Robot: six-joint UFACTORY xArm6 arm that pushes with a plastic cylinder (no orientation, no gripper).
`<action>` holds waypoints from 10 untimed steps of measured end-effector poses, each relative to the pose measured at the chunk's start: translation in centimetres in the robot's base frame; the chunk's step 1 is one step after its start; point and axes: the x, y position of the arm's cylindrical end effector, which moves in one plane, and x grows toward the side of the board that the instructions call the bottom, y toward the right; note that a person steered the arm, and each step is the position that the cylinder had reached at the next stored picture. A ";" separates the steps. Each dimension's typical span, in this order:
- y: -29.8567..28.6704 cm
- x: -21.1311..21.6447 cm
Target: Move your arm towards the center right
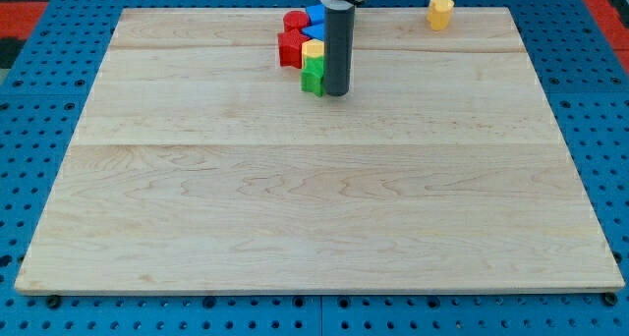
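Note:
My tip point(336, 91) rests on the wooden board point(314, 198) near the view's top centre, at the end of the dark rod point(338, 46). It stands just right of a green block point(313, 77), touching or nearly touching it. Above the green block sits a small yellow block point(313, 50). Left of these are a red block point(290, 48) and a red cylinder point(294, 22). A blue block point(314, 22) lies behind the rod, partly hidden. A yellow cylinder-like block point(439, 12) stands alone at the view's top right.
The board lies on a blue perforated base point(39, 100) that surrounds it on all sides. A red strip point(600, 2) shows at the view's top right corner.

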 end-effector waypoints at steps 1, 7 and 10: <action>0.0 2.2; 12.9 3.4; 13.0 5.3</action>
